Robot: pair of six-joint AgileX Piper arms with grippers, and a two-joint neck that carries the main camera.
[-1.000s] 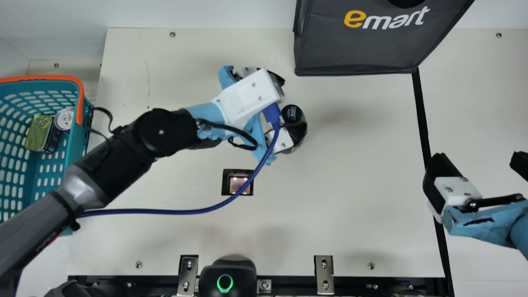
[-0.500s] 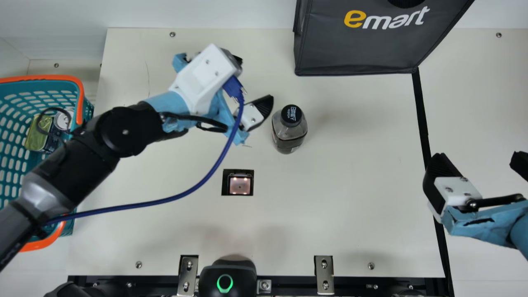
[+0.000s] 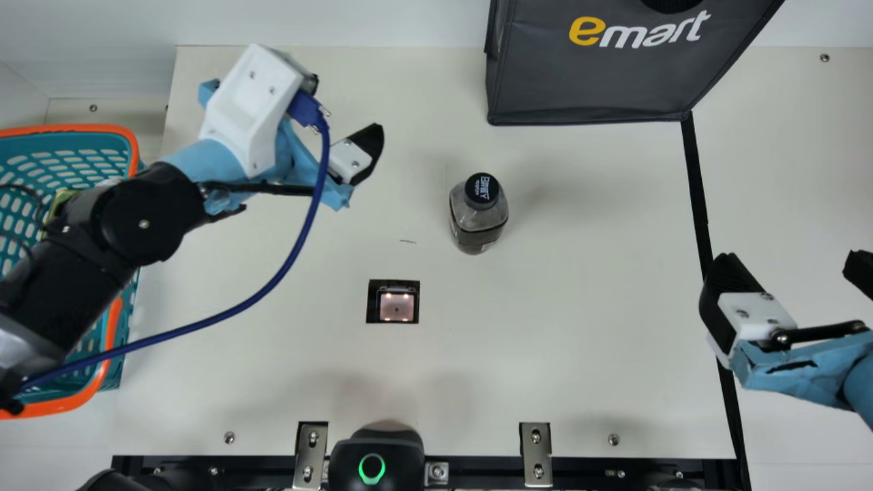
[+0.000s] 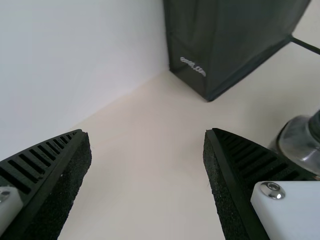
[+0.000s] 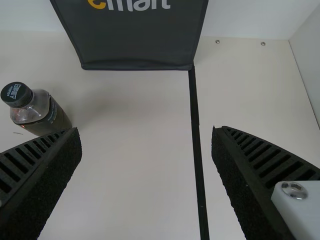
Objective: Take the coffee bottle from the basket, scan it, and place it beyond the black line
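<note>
Looking down on the main view, twelve o'clock at the back wall point(image 3: 341, 20), it's smooth and white back there, and the cream table point(image 3: 580, 307) runs wide and flat, small round screws dotting its edges. Down at six, two slotted metal brackets point(image 3: 535, 453) grip the front edge, a rounded black device point(image 3: 402, 455) with a glowing green ring between them.

Now left to right! At nine, the teal plastic basket point(image 3: 68, 164), all oval slots and orange trim, partly under the left arm. A smooth blue cable point(image 3: 273, 276) bows along that arm. At eleven, the left gripper point(image 3: 348, 106) hangs with its black ribbed fingers spread well apart, nothing between them. Near seven from centre, the square scanner window point(image 3: 397, 307) shows pinkish light in its black frame.

And here's the coffee bottle point(image 3: 477, 218), just off centre toward one o'clock: upright on the table, clear-shouldered, dark below, round black cap, on the basket side of the line. Farther out between one and two, the dark grey bag point(image 3: 593, 82), flat-faced and creased at the edges. At three, the matte black line point(image 3: 697, 191) runs down the table, and the right gripper point(image 3: 791, 266) is over there too, fingers wide, holding nothing.
</note>
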